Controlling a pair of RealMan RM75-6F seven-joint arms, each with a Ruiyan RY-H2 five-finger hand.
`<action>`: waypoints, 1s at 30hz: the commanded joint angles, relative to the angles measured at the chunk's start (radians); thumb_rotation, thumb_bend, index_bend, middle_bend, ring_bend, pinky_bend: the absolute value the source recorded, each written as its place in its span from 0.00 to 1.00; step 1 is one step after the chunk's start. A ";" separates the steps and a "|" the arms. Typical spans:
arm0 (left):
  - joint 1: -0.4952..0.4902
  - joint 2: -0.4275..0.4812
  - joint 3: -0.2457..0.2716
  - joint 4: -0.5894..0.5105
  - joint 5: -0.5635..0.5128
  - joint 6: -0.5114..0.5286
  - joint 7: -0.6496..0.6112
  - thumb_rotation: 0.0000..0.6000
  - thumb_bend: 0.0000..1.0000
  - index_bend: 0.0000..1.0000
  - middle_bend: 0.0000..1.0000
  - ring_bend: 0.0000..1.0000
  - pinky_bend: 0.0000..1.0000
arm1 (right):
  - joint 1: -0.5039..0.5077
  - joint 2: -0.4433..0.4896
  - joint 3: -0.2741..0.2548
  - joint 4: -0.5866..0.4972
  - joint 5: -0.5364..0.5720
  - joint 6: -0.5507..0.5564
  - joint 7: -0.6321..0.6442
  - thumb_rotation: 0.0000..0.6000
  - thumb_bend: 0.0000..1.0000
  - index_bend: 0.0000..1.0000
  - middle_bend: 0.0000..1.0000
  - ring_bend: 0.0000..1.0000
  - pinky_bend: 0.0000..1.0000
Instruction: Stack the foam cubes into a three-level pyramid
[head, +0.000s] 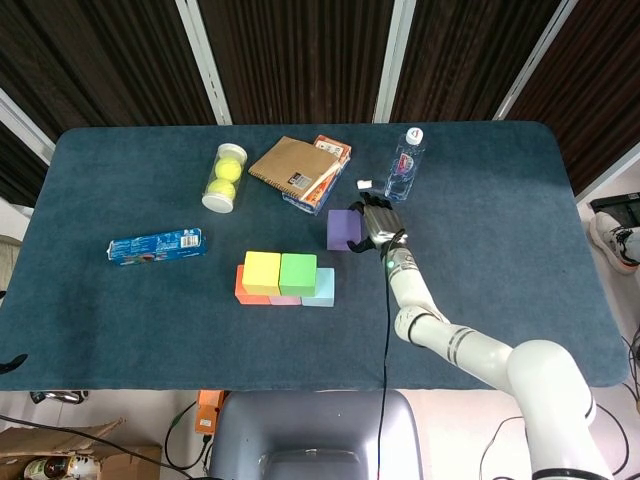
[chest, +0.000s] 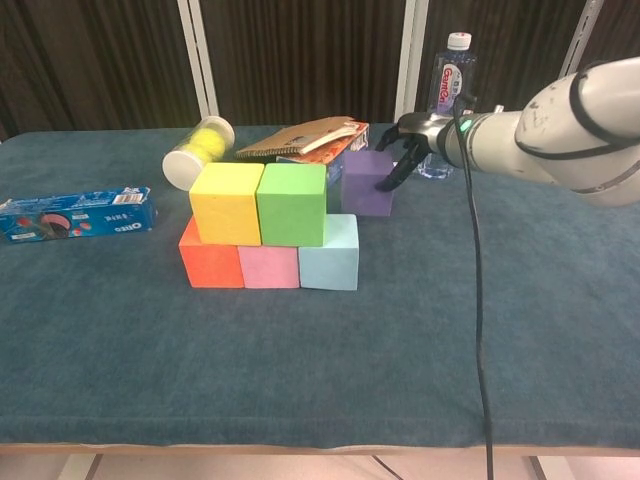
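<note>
the right hand (chest: 408, 150) grips the purple cube (chest: 367, 183) from its right side, fingers curled against it; the cube appears slightly raised off the table (head: 480, 290), just behind the stack. the stack holds orange (chest: 210, 266), pink (chest: 269, 267) and light blue (chest: 330, 266) cubes below, with yellow (chest: 226, 204) and green (chest: 291, 204) cubes on top. open cloth lies to the right. the clear tube (head: 223, 178) contains tennis balls. the left hand is barely in sight at the far left edge.

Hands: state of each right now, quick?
Left hand: just in view at the left edge of the head camera.
Right hand: gripping the purple foam cube, which looks lifted just off the table.
</note>
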 joint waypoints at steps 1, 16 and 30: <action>0.003 -0.002 0.001 0.002 0.004 0.005 -0.004 1.00 0.02 0.15 0.00 0.00 0.12 | -0.064 0.136 0.036 -0.214 -0.064 0.087 0.039 1.00 0.27 0.48 0.03 0.00 0.01; 0.037 -0.007 0.007 -0.021 0.048 0.091 -0.011 1.00 0.02 0.15 0.00 0.00 0.12 | -0.058 0.466 0.149 -0.872 0.093 0.349 -0.065 1.00 0.28 0.48 0.03 0.00 0.01; 0.075 -0.017 0.024 0.019 0.082 0.142 -0.080 1.00 0.02 0.15 0.00 0.00 0.12 | 0.209 0.291 0.205 -0.949 0.448 0.654 -0.303 1.00 0.29 0.49 0.03 0.00 0.00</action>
